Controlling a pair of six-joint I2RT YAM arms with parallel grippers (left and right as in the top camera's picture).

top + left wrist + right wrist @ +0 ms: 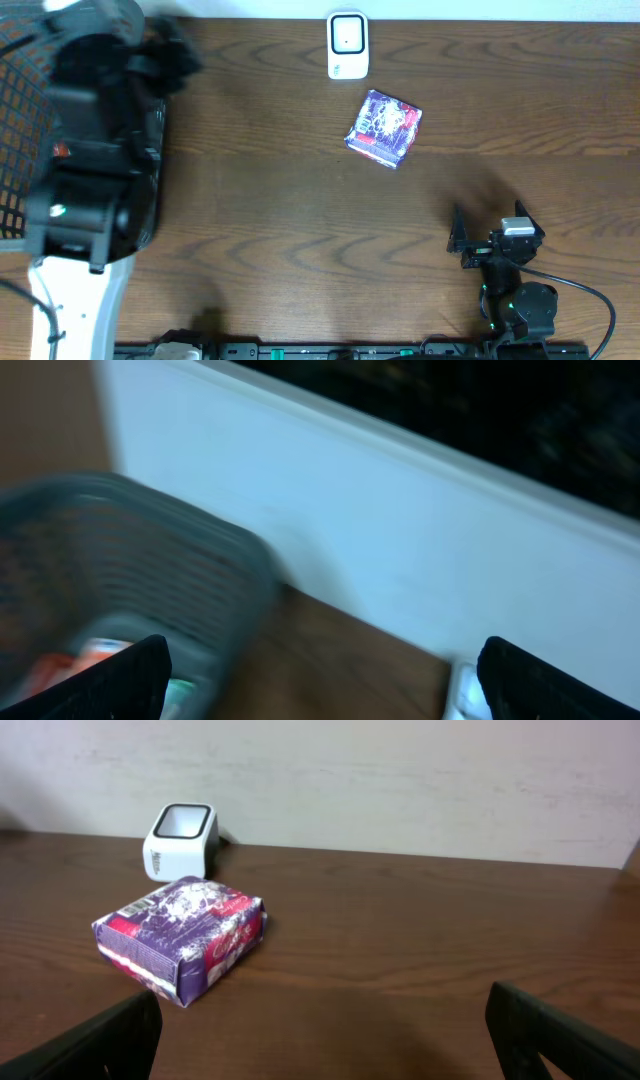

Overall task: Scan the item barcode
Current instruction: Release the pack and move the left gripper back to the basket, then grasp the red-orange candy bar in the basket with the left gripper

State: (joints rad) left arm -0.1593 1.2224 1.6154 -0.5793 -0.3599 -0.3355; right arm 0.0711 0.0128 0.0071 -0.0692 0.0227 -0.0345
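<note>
The dark wooden surface (300, 220) fills the overhead view. The left arm (95, 150), blurred and close to the overhead camera, covers the surface's left end, partly over a dark mesh basket (12, 150) at the left edge. Its wrist view is blurred too. The left pincer (335, 680) is released, fingers spread wide with nothing between them, facing the basket's grey rim and the white wall (400, 530) behind the surface. The right arm (515, 300) sits at the near right. The right pincer (330, 1045) is likewise released and empty, its two fingers far apart over bare wood. The item, a purple packet (384, 127) with red and white print, lies flat on the surface right of centre, toward the far edge, turned at an angle and well apart from both pincers. The white scanner (347, 45) stands just behind it at the far edge, near but not touching, its dark-rimmed window facing upward
</note>
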